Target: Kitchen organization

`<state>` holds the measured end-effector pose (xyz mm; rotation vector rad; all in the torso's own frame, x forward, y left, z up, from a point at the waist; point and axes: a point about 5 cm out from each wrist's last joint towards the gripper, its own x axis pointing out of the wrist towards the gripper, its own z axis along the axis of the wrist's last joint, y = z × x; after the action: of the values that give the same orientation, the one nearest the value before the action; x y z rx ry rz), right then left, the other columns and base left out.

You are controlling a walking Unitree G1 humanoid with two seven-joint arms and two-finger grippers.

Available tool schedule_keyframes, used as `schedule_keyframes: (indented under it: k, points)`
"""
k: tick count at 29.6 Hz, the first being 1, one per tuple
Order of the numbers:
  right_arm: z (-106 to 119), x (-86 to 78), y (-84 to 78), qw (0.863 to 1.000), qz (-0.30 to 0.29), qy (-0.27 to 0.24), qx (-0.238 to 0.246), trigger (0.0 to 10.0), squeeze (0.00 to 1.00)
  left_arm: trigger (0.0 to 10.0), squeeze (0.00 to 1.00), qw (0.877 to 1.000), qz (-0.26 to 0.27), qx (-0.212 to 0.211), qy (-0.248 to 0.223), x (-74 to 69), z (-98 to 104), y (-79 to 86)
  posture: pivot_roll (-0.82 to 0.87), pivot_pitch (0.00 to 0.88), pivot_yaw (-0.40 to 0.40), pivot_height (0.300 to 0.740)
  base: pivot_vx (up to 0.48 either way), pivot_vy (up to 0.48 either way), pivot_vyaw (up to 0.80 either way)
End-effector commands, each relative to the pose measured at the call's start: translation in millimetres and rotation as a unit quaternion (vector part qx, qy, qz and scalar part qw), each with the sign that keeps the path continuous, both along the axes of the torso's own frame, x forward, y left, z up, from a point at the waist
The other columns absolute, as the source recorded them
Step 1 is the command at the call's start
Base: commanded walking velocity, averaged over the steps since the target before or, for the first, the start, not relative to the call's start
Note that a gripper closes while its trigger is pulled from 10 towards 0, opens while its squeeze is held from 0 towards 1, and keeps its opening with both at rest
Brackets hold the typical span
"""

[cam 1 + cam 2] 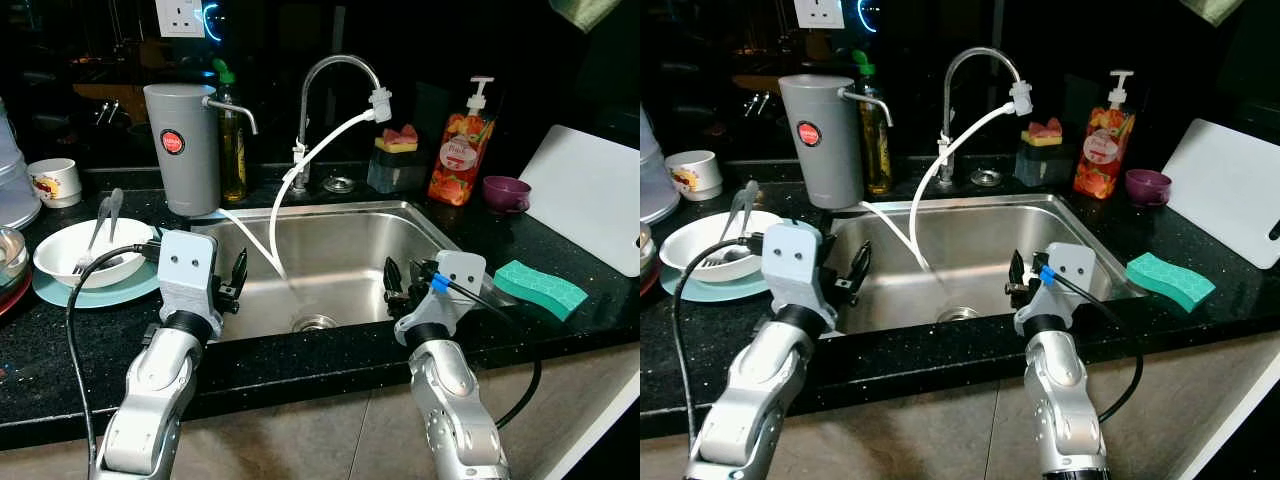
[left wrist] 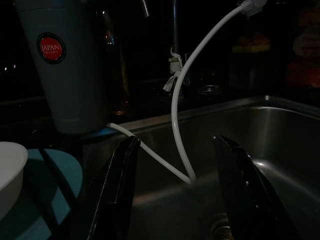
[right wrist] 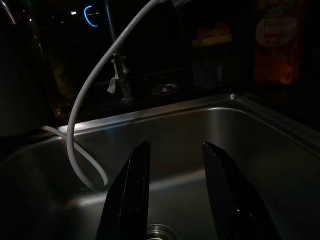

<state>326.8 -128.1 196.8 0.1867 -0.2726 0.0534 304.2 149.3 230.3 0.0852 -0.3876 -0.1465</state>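
Steel sink [image 1: 400, 225] set in black counter [image 1: 300, 370], basin holding nothing but drain [image 1: 315, 322] and white hose [image 1: 300, 170].

Left gripper [image 1: 236, 278] held over near-left rim of sink, fingers [image 2: 117, 185] spread apart, grasping nothing. Ahead of fingertips: loop of white hose lying against basin wall. Beyond and to outer side of left finger: grey canister [image 1: 182, 148] with red round label, standing upright on counter. Beside that finger, nearer: white bowl [image 1: 90, 250] on teal plate [image 1: 100, 290], utensils [image 1: 103, 225] resting in bowl.

Right gripper [image 1: 392, 288] held over near-right rim of sink, fingers [image 3: 131, 190] parted, empty. Drain just below and between fingertips in right wrist view. Far ahead of fingertips: faucet [image 1: 335, 100] base, hose running from spout down into basin.

Outward of right gripper, well apart from fingers: green sponge [image 1: 540, 288] lying flat on counter, untouched. Farther on: white cutting board [image 1: 590, 205], purple cup [image 1: 506, 192], soap pump bottle [image 1: 462, 145] upright, sponge holder [image 1: 396, 160] behind sink. Oil bottle [image 1: 233, 140] behind canister. Small mug [image 1: 54, 182] at far left.
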Motion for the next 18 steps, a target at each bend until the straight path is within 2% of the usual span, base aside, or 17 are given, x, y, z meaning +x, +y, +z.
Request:
schedule_keyframes:
  k: [1,18]
  points:
    - [-2.0,1.1,-0.2,1.000,0.000,0.003,0.005,10.0,0.00,10.0,0.00,1.000,0.002,0.007,0.005,0.8,-3.0,-0.4,0.17,0.046,-0.062,0.740,0.000,0.000,0.00]
    - [-2.0,1.1,-2.0,1.000,-0.004,0.003,0.006,10.0,0.00,10.0,0.00,1.000,0.001,0.009,0.007,0.2,-2.9,-0.5,0.18,0.048,-0.061,0.740,0.000,0.000,0.00]
